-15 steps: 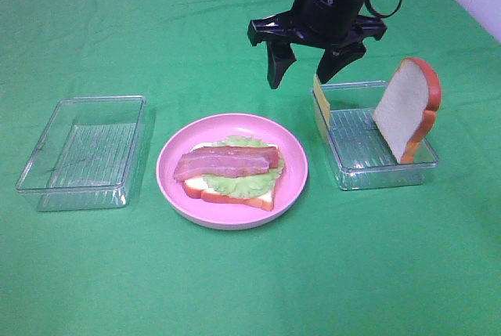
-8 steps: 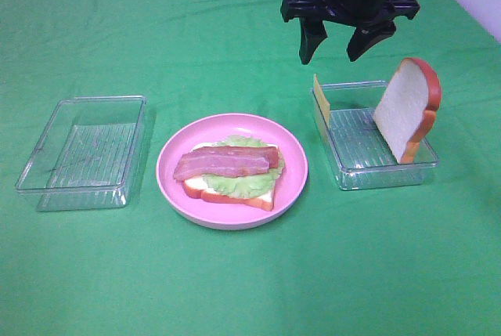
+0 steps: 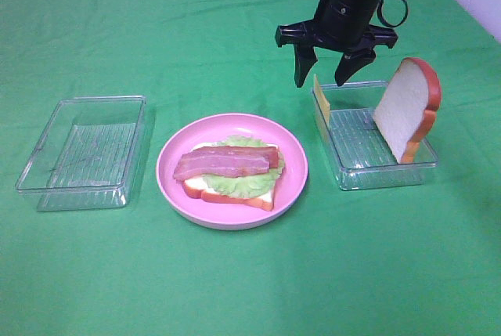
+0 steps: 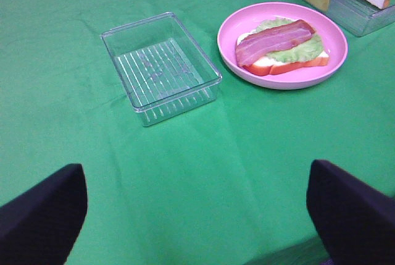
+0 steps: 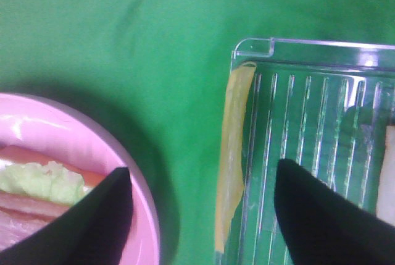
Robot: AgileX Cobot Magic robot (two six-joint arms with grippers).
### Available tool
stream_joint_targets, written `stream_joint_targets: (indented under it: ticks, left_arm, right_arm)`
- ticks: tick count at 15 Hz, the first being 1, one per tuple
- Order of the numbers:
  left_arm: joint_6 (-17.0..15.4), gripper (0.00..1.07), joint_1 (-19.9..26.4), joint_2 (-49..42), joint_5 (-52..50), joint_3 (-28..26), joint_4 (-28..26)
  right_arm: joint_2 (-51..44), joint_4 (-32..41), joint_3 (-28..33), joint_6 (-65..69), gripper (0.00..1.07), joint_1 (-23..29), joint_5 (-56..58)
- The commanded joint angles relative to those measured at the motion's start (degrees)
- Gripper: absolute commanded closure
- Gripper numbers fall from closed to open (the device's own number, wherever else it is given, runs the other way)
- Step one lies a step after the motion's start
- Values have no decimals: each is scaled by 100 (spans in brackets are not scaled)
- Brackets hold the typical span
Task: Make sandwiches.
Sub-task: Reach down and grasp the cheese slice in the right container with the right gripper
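Your right claw (image 3: 321,81) hangs wide open above the cheese (image 3: 320,102); slice stands on edge along the left wall of the tray (image 3: 383,182), long axis near-to-far; drop straight down.

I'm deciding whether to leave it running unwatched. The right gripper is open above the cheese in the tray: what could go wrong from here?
1. The cheese stands thin on edge against the wall of the tray. The open right gripper might pinch wall and cheese together, or drag the tray.
2. The bread slice leans loosely in the same tray, so a nudge could topple it.
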Motion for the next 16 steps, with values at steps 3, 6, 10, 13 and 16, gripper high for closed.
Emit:
stream_joint_targets:
  ticks: [3, 6, 10, 13, 16]
  left_arm:
    - [-11, 15, -11, -52, -69, 11, -40]
    - [-11, 15, -11, -52, -69, 11, -40]
    - [-11, 15, -11, -52, -69, 11, -40]
    - [-11, 15, -11, -52, -69, 11, -40]
    - [-11, 15, -11, -52, -69, 11, -40]
  right_arm:
    - [332, 11, -86, -52, 51, -11, 46]
    - [390, 6, -109, -52, 61, -11, 63]
    - [390, -97, -109, -52, 103, -11, 126]
    - [390, -132, -246, -92, 107, -11, 321]
    - [390, -132, -762, -223, 107, -6, 831]
